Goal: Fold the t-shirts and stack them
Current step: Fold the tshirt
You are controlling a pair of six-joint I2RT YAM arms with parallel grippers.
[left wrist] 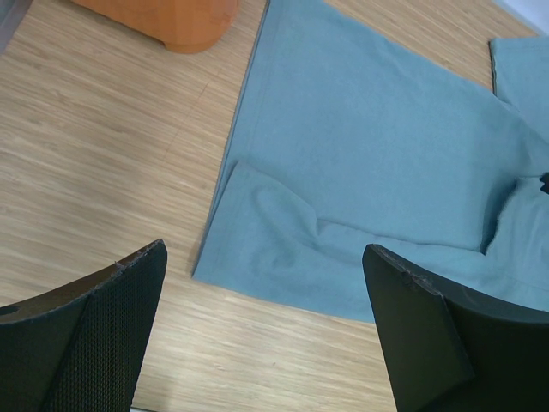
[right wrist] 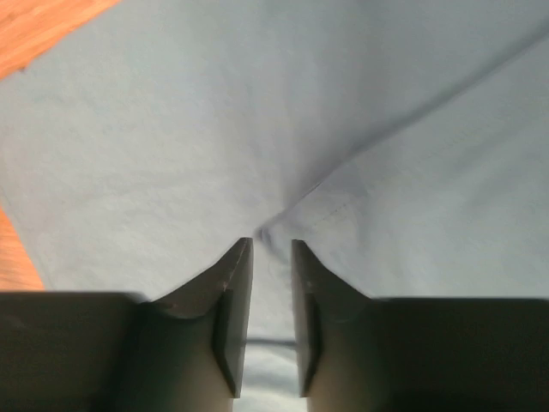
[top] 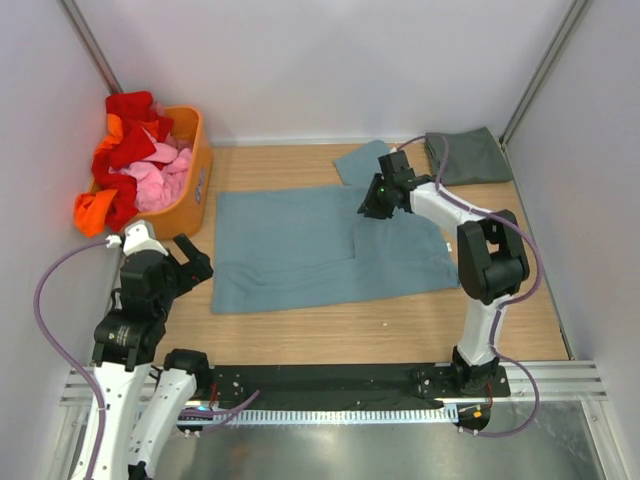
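The large blue-teal t-shirt (top: 300, 250) lies flat across the middle of the table, with a sleeve pointing to the back. My right gripper (top: 375, 203) is at the shirt's back edge. In the right wrist view its jaws (right wrist: 272, 245) stand nearly together, with nothing held between them and the blue-teal cloth (right wrist: 171, 129) below. My left gripper (top: 190, 265) is open and empty, off the shirt's left edge. In the left wrist view (left wrist: 264, 257) it hovers above the shirt's near left corner (left wrist: 257, 249). The dark grey-green t-shirt (top: 468, 155) lies folded at the back right.
An orange plastic basket (top: 197, 175) full of red, pink and orange clothes stands at the back left; its corner shows in the left wrist view (left wrist: 171, 17). White walls close in the table on three sides. Bare wood runs along the front of the shirt.
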